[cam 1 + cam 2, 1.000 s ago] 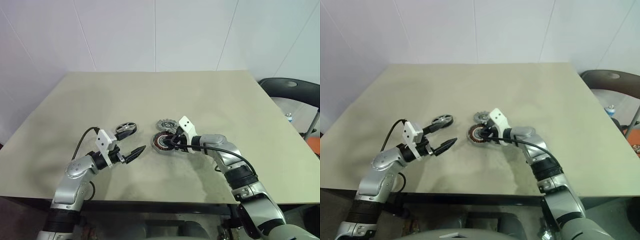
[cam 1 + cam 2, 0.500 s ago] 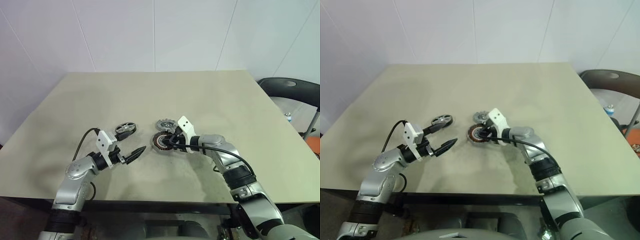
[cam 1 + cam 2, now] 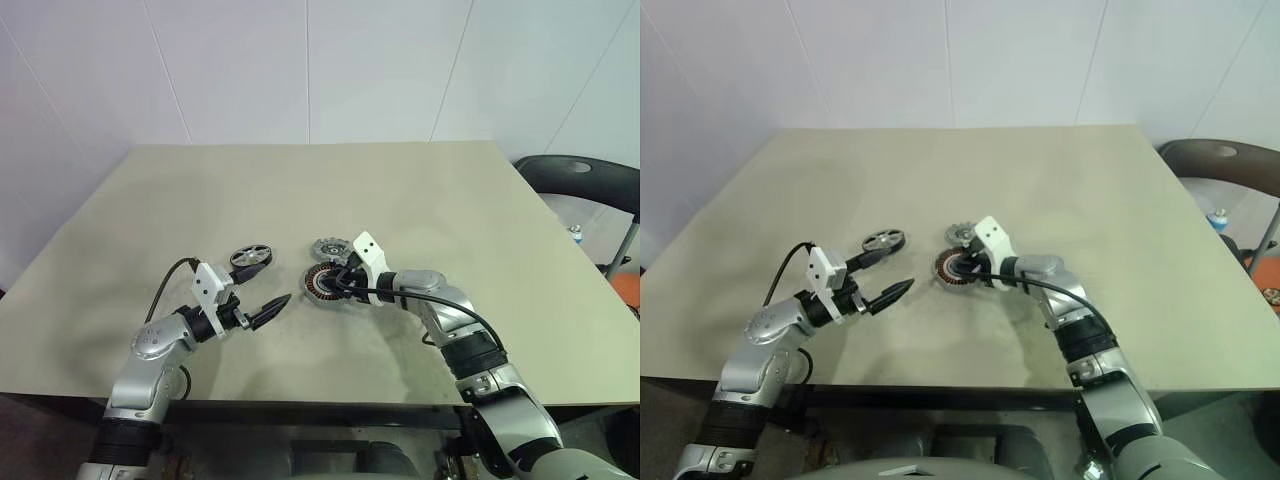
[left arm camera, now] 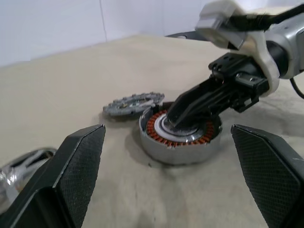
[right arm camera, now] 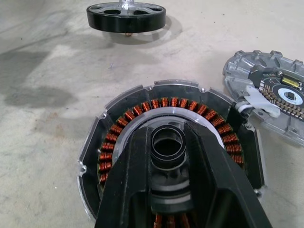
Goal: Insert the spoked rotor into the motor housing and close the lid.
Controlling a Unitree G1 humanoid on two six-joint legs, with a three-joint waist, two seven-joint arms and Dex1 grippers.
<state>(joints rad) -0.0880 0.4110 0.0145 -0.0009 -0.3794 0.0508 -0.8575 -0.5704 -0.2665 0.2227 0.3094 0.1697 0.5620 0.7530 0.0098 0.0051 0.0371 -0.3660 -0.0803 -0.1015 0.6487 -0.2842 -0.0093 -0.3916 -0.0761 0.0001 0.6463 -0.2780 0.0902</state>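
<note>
The motor housing (image 3: pixel 322 284), a dark puck with copper windings, lies at the table's middle. My right gripper (image 3: pixel 336 283) reaches down into it, its fingers shut on the dark hub ring at the housing's centre (image 5: pixel 167 142). Touching the housing's far side lies the lid (image 3: pixel 326 248), a toothed silver cap with its circuit face up (image 5: pixel 270 102). The spoked rotor (image 3: pixel 250 258) rests flat to the left of both. My left gripper (image 3: pixel 266 281) hovers level and open just in front of the rotor, pointing toward the housing (image 4: pixel 180 142), with nothing between its fingers.
The beige table (image 3: pixel 300 190) has wide bare room on every side of the three parts. A dark chair (image 3: pixel 585 185) stands beyond the table's right edge. The near table edge runs just below both arms.
</note>
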